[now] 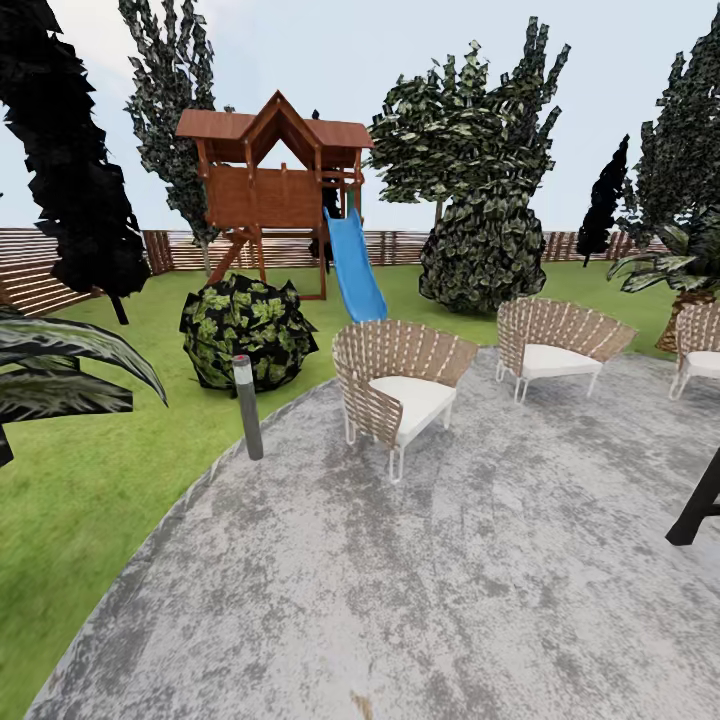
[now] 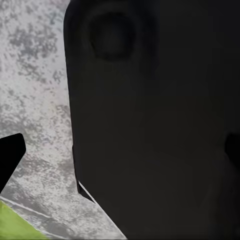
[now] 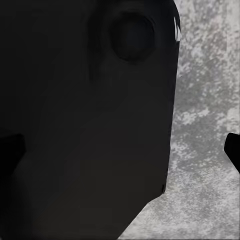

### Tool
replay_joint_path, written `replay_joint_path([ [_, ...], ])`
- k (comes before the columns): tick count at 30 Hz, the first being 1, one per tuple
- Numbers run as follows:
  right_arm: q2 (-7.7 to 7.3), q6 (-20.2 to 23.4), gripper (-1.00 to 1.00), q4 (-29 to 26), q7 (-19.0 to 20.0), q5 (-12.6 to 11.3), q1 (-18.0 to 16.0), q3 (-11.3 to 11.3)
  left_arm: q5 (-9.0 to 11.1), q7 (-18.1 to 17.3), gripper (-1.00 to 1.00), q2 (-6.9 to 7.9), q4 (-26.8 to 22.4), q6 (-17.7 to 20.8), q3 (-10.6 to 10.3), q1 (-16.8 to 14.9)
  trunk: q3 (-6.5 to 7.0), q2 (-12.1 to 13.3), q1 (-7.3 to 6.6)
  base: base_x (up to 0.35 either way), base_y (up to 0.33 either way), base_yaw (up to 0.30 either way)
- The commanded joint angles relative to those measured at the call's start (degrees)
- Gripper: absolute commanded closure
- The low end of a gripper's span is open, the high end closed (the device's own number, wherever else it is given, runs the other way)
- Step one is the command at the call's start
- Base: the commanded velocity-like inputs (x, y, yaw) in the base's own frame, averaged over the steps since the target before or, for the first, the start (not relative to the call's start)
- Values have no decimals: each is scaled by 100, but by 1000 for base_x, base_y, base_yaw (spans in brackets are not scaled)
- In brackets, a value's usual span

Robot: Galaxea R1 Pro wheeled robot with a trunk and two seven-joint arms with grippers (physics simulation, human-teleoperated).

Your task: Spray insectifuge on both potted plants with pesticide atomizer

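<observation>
I am in the garden, on the round grey mottled patio [image 1: 450,580] beside the green lawn [image 1: 90,480], with a slatted brown fence [image 1: 40,270] at the back. The pesticide atomizer and the potted plants are out of view. In the left wrist view, my left gripper [image 2: 120,155] has its black fingertips [image 2: 10,157] far apart at the picture's edges, open and empty, with a dark part of my own body close in front. My right gripper [image 3: 120,150] looks the same, its fingertips [image 3: 9,152] spread wide over the patio.
Three woven chairs with white cushions [image 1: 400,385] [image 1: 555,345] [image 1: 700,350] stand on the patio. A grey bollard light [image 1: 247,405] marks its edge, a round dark bush [image 1: 248,330] behind it. A wooden play tower [image 1: 280,190] with a blue slide [image 1: 355,270] stands beyond. A black leg [image 1: 700,510] juts in at right.
</observation>
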Motion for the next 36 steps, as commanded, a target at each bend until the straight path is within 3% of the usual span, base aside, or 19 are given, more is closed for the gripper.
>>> replay_joint_path([
  [1, 33, 33, -100, -33, 4, -6, -34, -4, 18, -33, -100, -33, 33, 33, 17, 33, -3, -2, 0, 0, 0, 0],
  [8, 134, 113, -100, -200, 4, -24, -188, -8, 38, -44, -100, -84, 97, 152, 19, 88, -3, -2, 0, 0, 0, 0],
  [20, 108, 110, -100, -307, -16, -19, -238, -26, 55, -44, -100, -42, -7, 165, -7, 77, -3, -2, 0, 0, 0, 0],
  [28, -94, 104, -100, -554, -30, -9, -238, -26, 49, 31, -100, 153, -247, 142, 3, 19, -3, -2, 0, 0, 0, 0],
  [29, -114, 104, -100, -984, -29, -9, -238, -26, 50, 36, -100, 254, -307, 141, 5, 15, -3, -2, 0, 0, 0, 0],
  [36, -147, 54, -100, -1249, -26, -4, -238, -2, 46, 42, -100, 336, -1011, 137, 9, 9, -3, -2, 0, 0, 0, 0],
])
